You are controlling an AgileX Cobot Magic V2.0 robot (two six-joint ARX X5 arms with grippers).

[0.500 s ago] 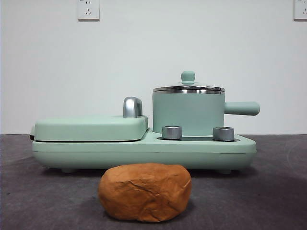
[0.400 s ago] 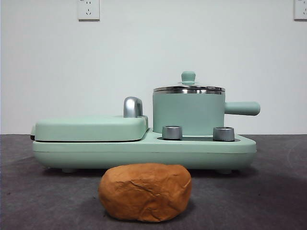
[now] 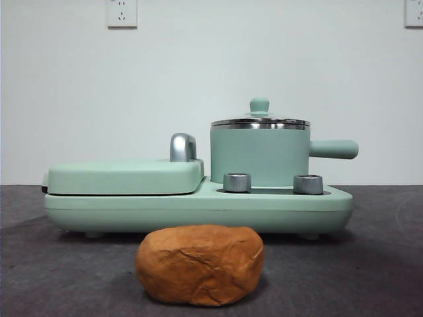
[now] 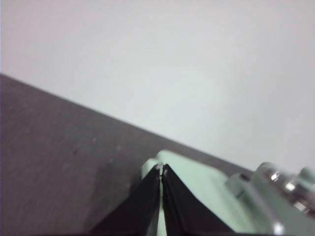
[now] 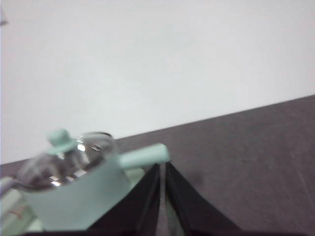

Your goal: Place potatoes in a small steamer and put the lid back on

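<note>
An orange-brown wrinkled bread loaf (image 3: 199,264) lies on the dark table in front of the appliance. Behind it the mint-green small steamer (image 3: 259,156) stands on the right of the cooker base, its side handle (image 3: 334,149) pointing right. The glass lid (image 3: 260,120) with its green knob rests on the pot. My left gripper (image 4: 161,168) is shut and empty, hanging apart from the griddle end. My right gripper (image 5: 162,166) is shut and empty, near the steamer (image 5: 78,189) and its lid (image 5: 69,160). Neither gripper shows in the front view.
The mint-green cooker base (image 3: 198,208) spans the middle of the table, with a flat griddle cover (image 3: 124,176) and chrome handle (image 3: 182,147) on its left and two steel knobs (image 3: 237,182) in front of the pot. A white wall stands behind.
</note>
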